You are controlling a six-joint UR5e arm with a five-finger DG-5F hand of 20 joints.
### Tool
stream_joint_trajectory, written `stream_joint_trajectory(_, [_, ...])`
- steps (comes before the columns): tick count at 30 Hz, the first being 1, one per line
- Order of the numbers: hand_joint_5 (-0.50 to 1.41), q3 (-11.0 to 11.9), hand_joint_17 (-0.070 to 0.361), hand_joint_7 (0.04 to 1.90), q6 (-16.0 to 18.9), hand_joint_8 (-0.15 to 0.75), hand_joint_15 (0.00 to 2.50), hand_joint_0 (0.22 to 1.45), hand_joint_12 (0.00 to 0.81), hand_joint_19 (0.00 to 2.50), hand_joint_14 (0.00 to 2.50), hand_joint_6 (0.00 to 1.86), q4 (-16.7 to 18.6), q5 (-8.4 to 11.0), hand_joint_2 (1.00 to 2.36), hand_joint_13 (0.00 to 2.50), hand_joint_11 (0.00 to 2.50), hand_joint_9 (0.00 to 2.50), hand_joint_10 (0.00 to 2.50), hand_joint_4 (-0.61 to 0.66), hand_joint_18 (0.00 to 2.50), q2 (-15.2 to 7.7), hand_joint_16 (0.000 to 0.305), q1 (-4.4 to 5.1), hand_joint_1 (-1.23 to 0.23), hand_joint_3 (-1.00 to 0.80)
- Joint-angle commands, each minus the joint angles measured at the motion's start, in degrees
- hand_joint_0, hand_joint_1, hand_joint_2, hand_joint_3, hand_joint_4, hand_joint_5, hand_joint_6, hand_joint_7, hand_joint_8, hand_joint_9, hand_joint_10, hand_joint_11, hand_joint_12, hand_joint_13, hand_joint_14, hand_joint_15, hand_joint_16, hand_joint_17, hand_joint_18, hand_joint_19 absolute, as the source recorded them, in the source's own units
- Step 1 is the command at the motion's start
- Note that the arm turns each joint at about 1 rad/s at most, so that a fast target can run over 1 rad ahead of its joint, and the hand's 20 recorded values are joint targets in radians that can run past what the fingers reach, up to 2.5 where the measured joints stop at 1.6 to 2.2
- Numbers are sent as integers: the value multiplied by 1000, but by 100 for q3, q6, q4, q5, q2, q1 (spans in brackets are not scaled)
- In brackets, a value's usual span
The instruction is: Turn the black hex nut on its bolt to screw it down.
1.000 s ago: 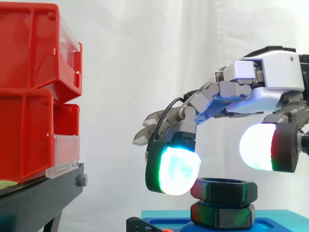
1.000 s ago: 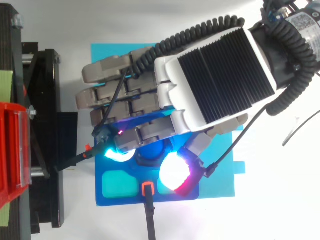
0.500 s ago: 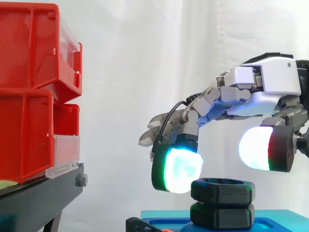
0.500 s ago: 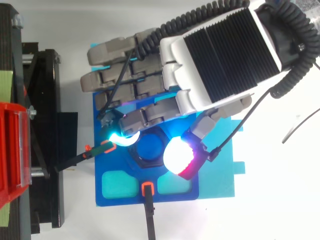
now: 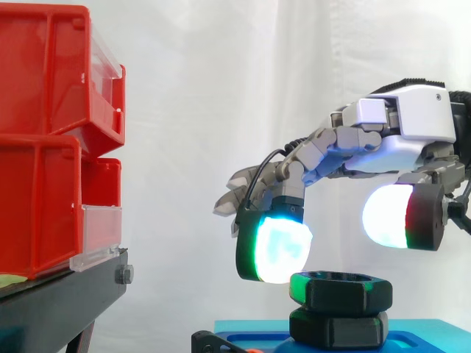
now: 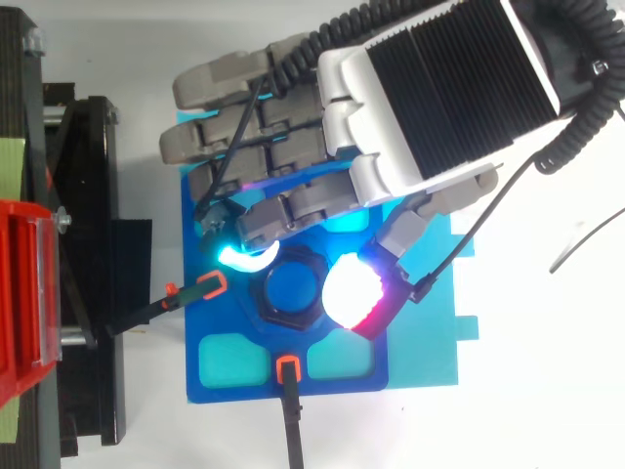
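The black hex nut [image 5: 340, 288] sits near the middle of the blue fixture plate [image 6: 227, 322]. In the side view there's a second black hex piece [image 5: 338, 329] right under it. I can't tell if that's another nut or part of the bolt's base.

The hand [image 5: 405, 118] hangs over the nut, holding nothing. One finger is bent down so its cyan-green pad [image 5: 274, 248] is just beside the nut's left flank, maybe grazing the top edge but hard to call. The thumb pad [image 5: 390, 217], white with a red edge, floats above and to the right, clearly off the nut. So the thumb and that finger are spread wider than the nut, one on each side of it. The other fingers stretch out toward the red bins [image 5: 44, 140] and aren't doing anything.

My guess on the setup: straddling the nut like that puts opposite flats in reach, so it can drop, pinch and twist. The plate is presumably there so the bolt doesn't spin along with the nut. The thumb has to come lower before any pinch happens, and if only the finger pad catches, it'll likely skid off a corner.
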Motion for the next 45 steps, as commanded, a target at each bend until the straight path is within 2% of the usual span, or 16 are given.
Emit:
stream_joint_trajectory(1, [-196, 21, 33, 667, 50, 246, 0, 524, 138, 124, 0, 762, 88, 15, 1000, 350, 320, 534, 7, 222, 86, 3, 14, 43, -447, -500])
stream_joint_trajectory(5, [-196, 30, 33, 671, 120, 246, 0, 524, 138, 124, 0, 760, 273, 59, 1000, 350, 320, 534, 7, 222, 85, 3, 15, 114, -447, -500])
stream_joint_trajectory(8, [-196, 30, 33, 671, 146, 248, 0, 524, 139, 117, 0, 760, 405, 156, 1000, 349, 319, 536, 7, 222, 85, 3, 14, 184, -448, -500])
stream_joint_trajectory(10, [-196, 30, 33, 672, 164, 247, 0, 524, 139, 124, 2, 760, 501, 279, 1000, 350, 311, 536, 7, 221, 84, 3, 15, 263, -448, -500])
stream_joint_trajectory(13, [-195, 30, 33, 667, 164, 249, 0, 524, 139, 118, 0, 759, 510, 446, 1000, 351, 316, 538, 7, 222, 83, -6, 15, 368, -448, -500])
stream_joint_trajectory(15, [-196, 30, 33, 673, 155, 250, 0, 524, 139, 120, 1, 759, 501, 481, 1000, 351, 328, 537, 7, 222, 83, -6, 15, 386, -448, -500])
stream_joint_trajectory(17, [-196, 30, 34, 671, 155, 249, 0, 524, 139, 119, 1, 759, 493, 604, 1000, 352, 320, 538, 7, 224, 83, -6, 15, 491, -449, -500])
stream_joint_trajectory(20, [-196, 21, 34, 672, 146, 251, 0, 523, 140, 120, 0, 759, 440, 683, 1000, 353, 327, 539, 7, 223, 81, -6, 15, 588, -450, -500])
stream_joint_trajectory(21, [-196, 21, 34, 671, 146, 250, 0, 523, 139, 120, 1, 759, 440, 683, 1000, 353, 328, 539, 7, 222, 80, -6, 15, 588, -450, -500])
stream_joint_trajectory(22, [-196, -23, 34, 672, 138, 250, 0, 523, 140, 120, 0, 759, 405, 710, 1000, 353, 328, 539, 7, 222, 81, -6, 15, 632, -450, -500])
stream_joint_trajectory(25, [-195, -137, 34, 672, 138, 251, 0, 524, 140, 124, 1, 759, 405, 762, 1000, 352, 319, 540, 7, 220, 80, -6, 15, 685, -451, -500])
stream_joint_trajectory(31, [-195, -172, 34, 669, 111, 249, 0, 523, 141, 120, 0, 760, 405, 762, 1000, 356, 320, 539, 7, 225, 80, 3, 15, 720, -452, -500])
stream_joint_trajectory(40, [-197, -172, 34, 667, 111, 250, 0, 522, 142, 126, 1, 769, 369, 736, 1000, 356, 326, 537, 7, 218, 80, 3, 15, 720, -453, -500])
stream_joint_trajectory(45, [-198, -181, 34, 664, 15, 249, 0, 522, 143, 119, 0, 775, 159, 736, 1000, 356, 326, 537, 7, 217, 80, 3, 15, 711, -453, -500])
